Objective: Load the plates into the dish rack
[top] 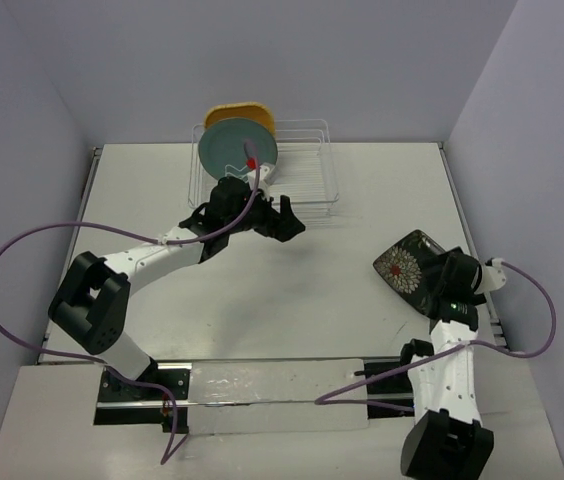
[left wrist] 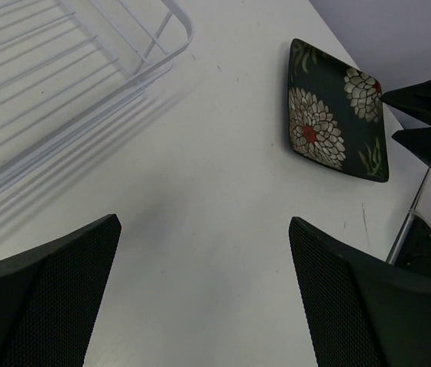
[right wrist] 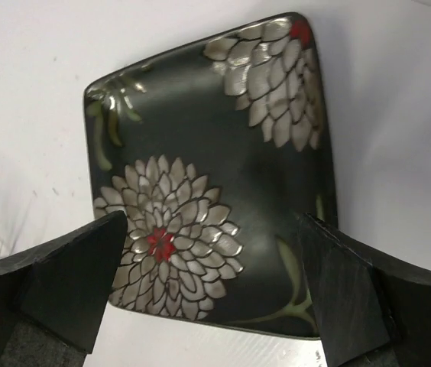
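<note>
The wire dish rack (top: 307, 170) stands at the table's far middle. The teal plate (top: 234, 147) stands upright in its left end, with the orange-tan plate (top: 241, 108) behind it. The yellow plate is that orange-tan one. The dark floral plate (top: 409, 268) lies flat on the table at the right, and also shows in the left wrist view (left wrist: 336, 111). My right gripper (right wrist: 212, 306) is open, its fingers straddling the near edge of the floral plate (right wrist: 208, 168) without touching it. My left gripper (left wrist: 204, 290) is open and empty over bare table, just in front of the rack (left wrist: 63, 84).
The rack's right part holds nothing. The right gripper's fingertips (left wrist: 422, 99) show in the left wrist view beside the floral plate. Purple cables loop from both arms. Walls close in the table on the left, back and right.
</note>
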